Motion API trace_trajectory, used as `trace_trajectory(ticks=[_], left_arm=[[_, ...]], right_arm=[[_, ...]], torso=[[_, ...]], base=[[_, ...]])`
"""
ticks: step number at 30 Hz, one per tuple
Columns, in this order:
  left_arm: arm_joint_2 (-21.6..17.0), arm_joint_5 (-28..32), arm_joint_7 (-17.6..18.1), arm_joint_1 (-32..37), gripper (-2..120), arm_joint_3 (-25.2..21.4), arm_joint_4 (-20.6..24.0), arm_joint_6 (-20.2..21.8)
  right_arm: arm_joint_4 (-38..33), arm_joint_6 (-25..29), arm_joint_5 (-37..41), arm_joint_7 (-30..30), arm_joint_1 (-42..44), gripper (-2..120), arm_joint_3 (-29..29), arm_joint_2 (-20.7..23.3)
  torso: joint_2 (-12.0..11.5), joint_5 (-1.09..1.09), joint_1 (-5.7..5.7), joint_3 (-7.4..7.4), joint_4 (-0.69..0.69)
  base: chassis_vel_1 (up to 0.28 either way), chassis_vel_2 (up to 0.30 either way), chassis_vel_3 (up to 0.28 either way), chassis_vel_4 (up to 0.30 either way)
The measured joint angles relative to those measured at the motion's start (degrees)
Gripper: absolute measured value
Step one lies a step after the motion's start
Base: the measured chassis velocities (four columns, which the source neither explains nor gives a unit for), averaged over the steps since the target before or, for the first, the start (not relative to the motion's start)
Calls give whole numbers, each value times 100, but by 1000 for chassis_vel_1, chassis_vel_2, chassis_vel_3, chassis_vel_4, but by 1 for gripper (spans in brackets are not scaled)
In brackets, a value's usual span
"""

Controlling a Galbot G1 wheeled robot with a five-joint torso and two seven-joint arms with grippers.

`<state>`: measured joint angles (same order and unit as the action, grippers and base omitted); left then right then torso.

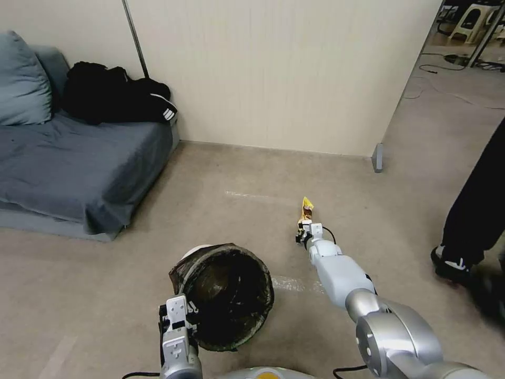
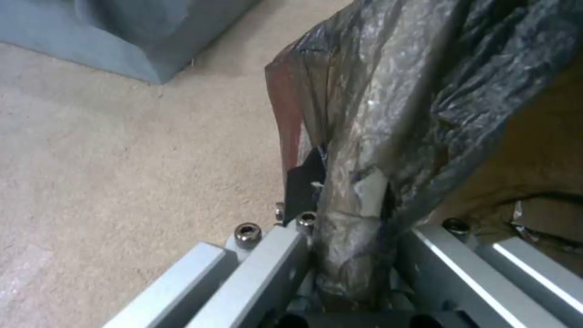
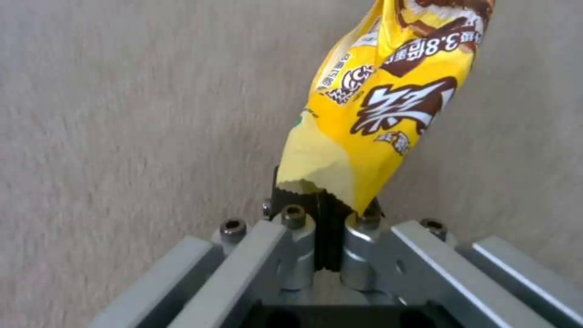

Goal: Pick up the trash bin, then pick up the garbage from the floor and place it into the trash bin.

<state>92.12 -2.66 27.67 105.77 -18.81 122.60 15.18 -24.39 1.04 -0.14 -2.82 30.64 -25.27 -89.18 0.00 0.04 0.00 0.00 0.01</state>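
The trash bin (image 1: 226,295), white with a dark crinkled bag over its rim, hangs tilted low in front of me in the head view. My left gripper (image 1: 181,315) is shut on its left rim; the left wrist view shows the bagged rim (image 2: 358,214) pinched between the jaws. The garbage in hand is a yellow wrapper (image 1: 306,207). My right gripper (image 1: 303,227) is shut on its end, held out over the floor to the right of the bin. In the right wrist view the wrapper (image 3: 376,114) sticks out from the closed fingers (image 3: 298,237).
A grey sofa (image 1: 79,173) with a blue cushion and black clothes (image 1: 115,100) stands at the left. A beige wall panel (image 1: 273,68) runs behind. A person's leg and shoe (image 1: 463,252) stand at the right. Open floor (image 1: 236,179) lies ahead.
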Motion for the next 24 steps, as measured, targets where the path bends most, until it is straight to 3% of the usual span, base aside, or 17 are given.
trace_trajectory(ticks=[8, 9, 11, 12, 14, 15, 19, 23, 24], left_arm=[[-1, 290, 20, -213, 0, -146, -138, 100], [-2, 324, 24, -248, 0, -152, -162, 108], [-3, 372, 29, -333, 0, -156, -198, 125], [-3, 372, 29, -333, 0, -156, -198, 125], [-3, 438, 32, -443, 0, -159, -241, 154], [-3, 438, 32, -443, 0, -159, -241, 154], [-13, 635, 71, -678, 0, -176, -349, 234], [-53, 715, 77, -770, 0, -176, -421, 264], [-83, 777, 79, -825, 0, -176, -464, 285]], right_arm=[[-1411, 1155, -526, 177, 836, 0, 98, 147], [-1830, 1339, -626, 125, 1087, 0, 123, 200], [-2654, 1520, -673, -71, 1626, 0, 185, 296], [-2654, 1520, -673, -71, 1626, 0, 185, 296], [-3626, 1707, -678, -368, 2214, 0, 243, 418], [-3626, 1707, -678, -368, 2214, 0, 243, 418], [-5556, 2123, -513, -1080, 3305, 0, 390, 727], [-6182, 2268, -440, -1360, 3819, 0, 502, 878], [-6632, 2385, -399, -1523, 4173, 0, 602, 979]], torso=[[0, 2, 0, 0, -1], [0, 3, 0, 0, 1], [0, 5, 0, 0, 0], [0, 5, 0, 0, 0], [0, 5, 0, 0, -2], [0, 5, 0, 0, -2], [1, -5, 0, -1, 2], [0, -4, 0, -1, -2], [0, -5, -1, -2, -2]], base=[[0, 0, 0, 0], [0, 0, 0, 0], [0, 0, 0, 0], [0, 0, 0, 0], [0, 0, 0, 0], [0, 0, 0, 0], [0, 0, 0, 0], [0, 0, 0, 0], [0, 0, 0, 0]])
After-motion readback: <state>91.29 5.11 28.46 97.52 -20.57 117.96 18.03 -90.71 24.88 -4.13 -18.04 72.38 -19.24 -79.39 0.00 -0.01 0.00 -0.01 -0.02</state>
